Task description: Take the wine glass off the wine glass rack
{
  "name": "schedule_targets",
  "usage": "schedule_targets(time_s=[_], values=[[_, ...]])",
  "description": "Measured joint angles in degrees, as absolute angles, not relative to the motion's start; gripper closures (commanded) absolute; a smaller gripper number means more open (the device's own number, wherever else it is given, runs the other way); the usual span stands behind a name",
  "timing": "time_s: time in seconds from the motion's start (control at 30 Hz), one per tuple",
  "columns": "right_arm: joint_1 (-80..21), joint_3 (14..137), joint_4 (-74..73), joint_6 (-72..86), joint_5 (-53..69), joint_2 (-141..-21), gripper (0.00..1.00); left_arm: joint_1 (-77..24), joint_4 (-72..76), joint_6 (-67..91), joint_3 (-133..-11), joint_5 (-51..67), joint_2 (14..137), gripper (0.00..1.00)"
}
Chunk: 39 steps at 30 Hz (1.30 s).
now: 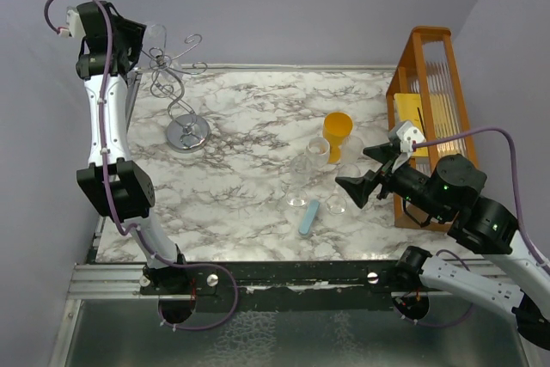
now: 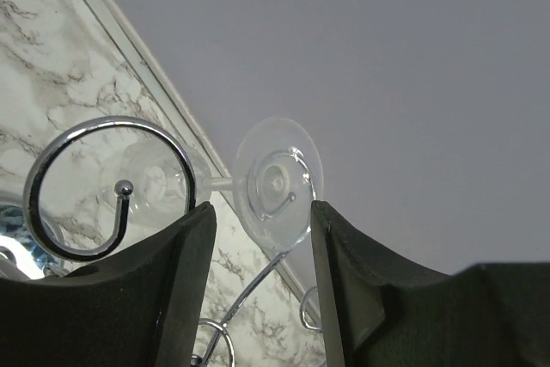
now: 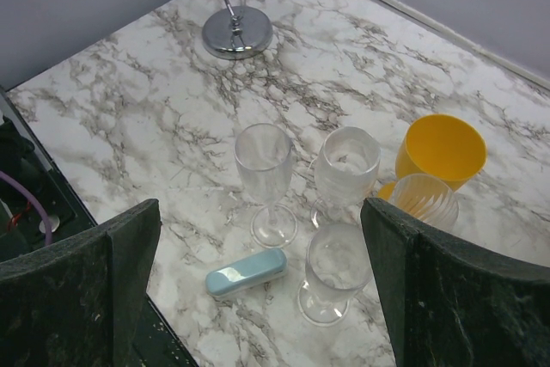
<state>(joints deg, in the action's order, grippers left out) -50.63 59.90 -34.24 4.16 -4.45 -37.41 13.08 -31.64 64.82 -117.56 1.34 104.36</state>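
The wine glass rack, a silvery wire tree with a round shiny base, stands at the table's far left. A clear wine glass hangs on it, its round foot hooked on a wire arm and its bowl behind a wire loop. It shows only faintly in the top view. My left gripper is raised at the rack's top, open, with a finger on each side of the foot's lower edge. My right gripper is open and empty, hovering above the middle right of the table.
Several clear glasses, a yellow cup and a light blue case stand below my right gripper. A tall orange wooden slatted rack stands at the right edge. The rack's base also shows in the right wrist view.
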Motion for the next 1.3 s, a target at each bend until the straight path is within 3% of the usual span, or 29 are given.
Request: schedule_targets(time_s=[0.3,1.3], values=[[-50.6,59.9,-34.2,4.2,-4.4,-37.4,0.01,13.1,-32.3,67.6,-117.3,0.7,104.6,0.55],[-50.6,59.8,-34.2,3.7,-5.4,-36.4,0.0,10.0,-37.0,69.9,-124.8,-6.3,110.0,0.62]])
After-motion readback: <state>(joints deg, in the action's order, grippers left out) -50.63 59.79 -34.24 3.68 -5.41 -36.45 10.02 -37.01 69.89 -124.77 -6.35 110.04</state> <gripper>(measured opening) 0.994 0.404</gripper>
